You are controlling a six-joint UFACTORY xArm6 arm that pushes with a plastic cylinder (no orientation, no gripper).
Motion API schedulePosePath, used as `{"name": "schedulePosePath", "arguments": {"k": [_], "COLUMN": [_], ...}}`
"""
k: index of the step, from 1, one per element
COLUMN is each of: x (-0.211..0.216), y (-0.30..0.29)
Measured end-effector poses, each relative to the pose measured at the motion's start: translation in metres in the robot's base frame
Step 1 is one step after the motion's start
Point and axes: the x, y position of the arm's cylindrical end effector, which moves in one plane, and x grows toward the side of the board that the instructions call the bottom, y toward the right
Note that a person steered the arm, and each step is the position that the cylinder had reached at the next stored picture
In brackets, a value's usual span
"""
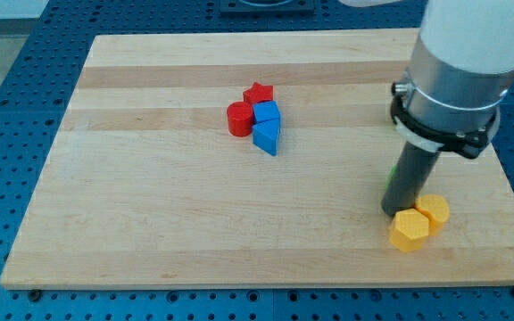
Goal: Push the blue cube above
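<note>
The blue cube [267,112] sits near the board's middle top, touching a red star [259,92] above it, a red cylinder [239,119] at its left and a blue wedge-shaped block [267,135] below it. My tip [393,211] is far off at the view's lower right, next to two yellow blocks. A thin green sliver [388,180] shows at the left edge of the rod; its shape is hidden.
A yellow hexagonal block and a rounded yellow one touch each other just right of and below my tip. The wooden board [150,196] lies on a blue perforated table [7,71]. The arm's wide grey body [458,71] hangs over the board's right side.
</note>
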Motion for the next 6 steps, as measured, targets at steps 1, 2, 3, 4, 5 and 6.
{"name": "schedulePosePath", "arguments": {"k": [1, 2, 3, 4, 5, 6], "x": [-0.003, -0.014, -0.023, -0.037, -0.056, -0.070], "y": [0.007, 0.008, 0.014, 0.021, 0.024, 0.026]}}
